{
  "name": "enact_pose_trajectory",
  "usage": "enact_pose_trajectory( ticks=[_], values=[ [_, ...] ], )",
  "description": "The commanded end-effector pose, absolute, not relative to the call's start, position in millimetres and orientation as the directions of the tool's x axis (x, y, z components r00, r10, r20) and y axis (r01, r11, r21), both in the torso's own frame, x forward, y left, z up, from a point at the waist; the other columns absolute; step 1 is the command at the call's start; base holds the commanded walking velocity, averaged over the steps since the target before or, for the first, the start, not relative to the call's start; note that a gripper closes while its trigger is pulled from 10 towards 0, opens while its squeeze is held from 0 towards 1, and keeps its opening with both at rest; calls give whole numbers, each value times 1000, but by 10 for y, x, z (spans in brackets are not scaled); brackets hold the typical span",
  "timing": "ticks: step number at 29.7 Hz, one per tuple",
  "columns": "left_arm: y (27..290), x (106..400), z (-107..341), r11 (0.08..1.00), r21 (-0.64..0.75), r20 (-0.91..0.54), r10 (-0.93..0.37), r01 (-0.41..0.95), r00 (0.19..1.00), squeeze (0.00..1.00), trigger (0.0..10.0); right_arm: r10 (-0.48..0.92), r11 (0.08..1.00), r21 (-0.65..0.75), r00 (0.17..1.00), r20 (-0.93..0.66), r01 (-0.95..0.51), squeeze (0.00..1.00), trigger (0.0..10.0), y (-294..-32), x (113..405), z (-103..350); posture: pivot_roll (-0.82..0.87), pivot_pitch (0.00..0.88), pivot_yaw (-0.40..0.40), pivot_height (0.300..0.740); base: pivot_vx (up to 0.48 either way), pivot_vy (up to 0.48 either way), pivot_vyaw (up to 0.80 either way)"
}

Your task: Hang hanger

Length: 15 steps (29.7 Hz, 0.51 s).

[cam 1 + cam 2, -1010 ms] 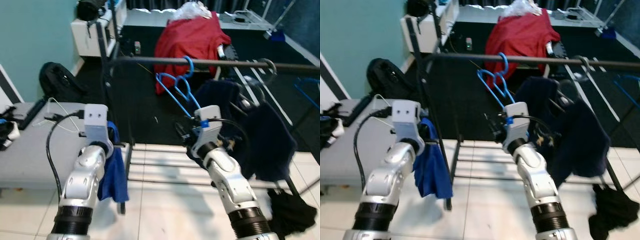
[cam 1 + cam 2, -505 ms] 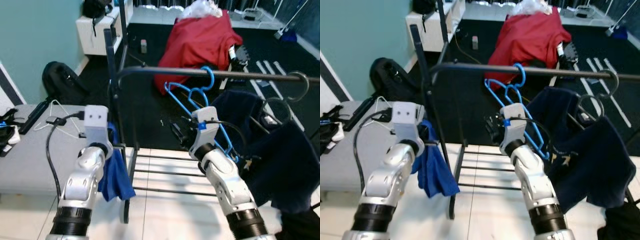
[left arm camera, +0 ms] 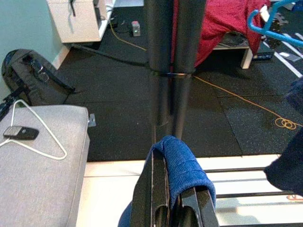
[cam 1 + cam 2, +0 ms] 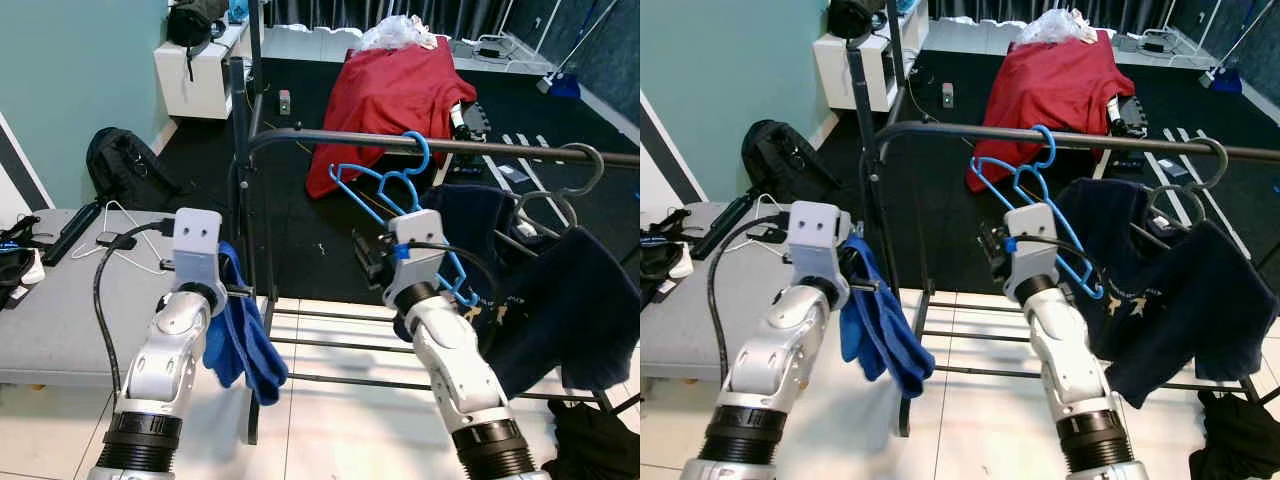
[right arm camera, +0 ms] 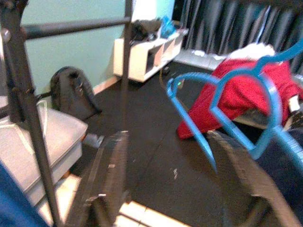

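Blue hanger [image 4: 400,185] hooked on rail [image 4: 480,146] — we judge it light, stiff, slippery; best grip lower bar. Right gripper [image 5: 175,189] wide, empty — left gripper [image 3: 171,208] clamps blue cloth [image 4: 240,335].

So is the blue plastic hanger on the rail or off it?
On: the blue plastic hanger's hook curls over the dark metal rail.

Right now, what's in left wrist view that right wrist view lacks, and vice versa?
Left wrist: left claw shut on a blue cloth; white wire hanger and a small dark device on the grey bench.
Right wrist: right claw open, dark curtains behind.
Both: blue hanger, red cloth, black backpack, rack post.
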<state>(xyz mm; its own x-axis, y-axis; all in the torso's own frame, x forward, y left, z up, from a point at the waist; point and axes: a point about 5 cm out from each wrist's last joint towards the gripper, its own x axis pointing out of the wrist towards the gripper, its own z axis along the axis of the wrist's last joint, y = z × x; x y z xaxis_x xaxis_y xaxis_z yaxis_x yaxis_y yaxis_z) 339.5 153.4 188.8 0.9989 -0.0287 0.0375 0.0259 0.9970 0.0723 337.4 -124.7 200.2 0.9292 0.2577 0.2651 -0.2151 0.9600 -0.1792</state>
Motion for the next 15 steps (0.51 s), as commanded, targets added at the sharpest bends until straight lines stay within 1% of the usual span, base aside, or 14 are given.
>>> enact_pose_trajectory(
  ticks=[1, 4, 8, 9, 10, 11, 15],
  values=[
    [1503, 3373, 1905, 995, 92, 55, -51, 45, 997, 0, 10000, 235, 965, -187, 921, 312, -183, 1000, 10000, -1294, 3376, 2097, -29, 189, -26, 740, 0, 0, 0],
    [1483, 3360, 1921, 992, 110, 57, -73, 66, 996, 0, 10000, 225, 965, -198, 929, 295, -171, 1000, 10000, -1362, 3445, 2218, -33, 191, -23, 740, 0, 0, 0],
    [1488, 3355, 1938, 989, 125, 57, -83, 75, 995, 0, 10000, 250, 956, -216, 937, 245, -198, 1000, 10000, -1394, 3515, 2337, -35, 200, -22, 740, 0, 0, 0],
    [1495, 3355, 1937, 989, 129, 55, -83, 75, 995, 0, 10000, 268, 953, -206, 937, 224, -224, 608, 10000, -1391, 3537, 2374, -36, 201, -23, 740, 0, 0, 0],
    [1499, 3355, 1936, 989, 131, 54, -82, 75, 995, 0, 10000, 282, 950, -198, 936, 212, -241, 608, 10000, -1387, 3549, 2398, -36, 201, -23, 740, 0, 0, 0],
    [1504, 3354, 1935, 988, 134, 53, -81, 73, 995, 0, 10000, 306, 945, -185, 930, 205, -270, 0, 10000, -1370, 3554, 2429, -37, 199, -26, 740, 0, 0, 0],
    [1517, 3352, 1940, 987, 142, 51, -79, 71, 996, 0, 10000, 343, 935, -172, 918, 200, -312, 0, 10000, -1339, 3555, 2487, -37, 199, -26, 740, 0, 0, 0]
  ],
)
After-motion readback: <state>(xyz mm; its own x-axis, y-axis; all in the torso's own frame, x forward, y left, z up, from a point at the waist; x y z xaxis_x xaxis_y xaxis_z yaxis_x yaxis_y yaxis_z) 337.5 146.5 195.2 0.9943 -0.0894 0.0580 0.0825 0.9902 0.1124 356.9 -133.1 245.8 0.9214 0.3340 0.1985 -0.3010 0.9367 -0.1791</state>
